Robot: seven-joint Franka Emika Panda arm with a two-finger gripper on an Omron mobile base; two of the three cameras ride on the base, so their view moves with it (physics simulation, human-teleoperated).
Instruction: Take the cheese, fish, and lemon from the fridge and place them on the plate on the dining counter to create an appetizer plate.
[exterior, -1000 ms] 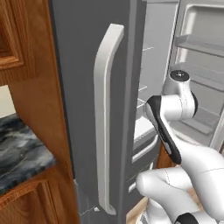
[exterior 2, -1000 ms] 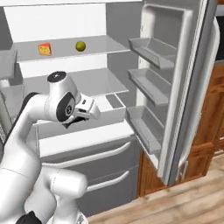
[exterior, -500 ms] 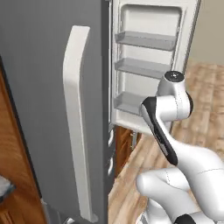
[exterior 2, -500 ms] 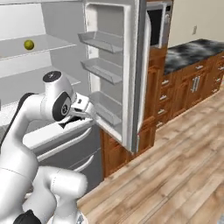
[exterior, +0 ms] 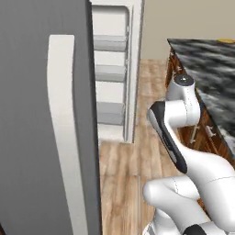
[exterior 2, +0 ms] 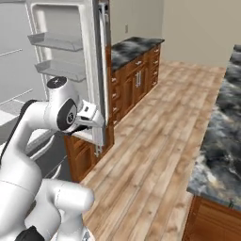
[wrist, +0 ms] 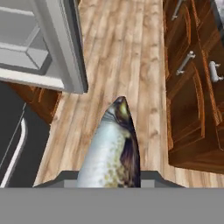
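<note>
In the hand view, the silvery-grey fish (wrist: 114, 148) sticks out from my gripper (wrist: 111, 178), which is shut on it above the wood floor. In the right base view the gripper (exterior 2: 92, 120) is at the end of the folded arm, just in front of the fridge's open door (exterior 2: 70, 47). The fridge's grey left door (exterior: 27, 137) fills the left of the left base view. The dining counter (exterior: 206, 69) runs along the right, with a yellow sliver that may be the plate (exterior: 226, 41) at its far end. The cheese and lemon are out of view.
A narrower marbled counter with drawered wood cabinets (exterior 2: 134, 52) stands beyond the fridge door. Wood floor (exterior 2: 155, 141) stretches between it and the dining counter's edge (exterior 2: 221, 141). The open door's shelves (exterior: 110, 78) jut out beside the arm.
Both base views have swept from the fridge interior toward the floor and counters, so the base has turned. The arm stays folded with the fish still in the gripper.
</note>
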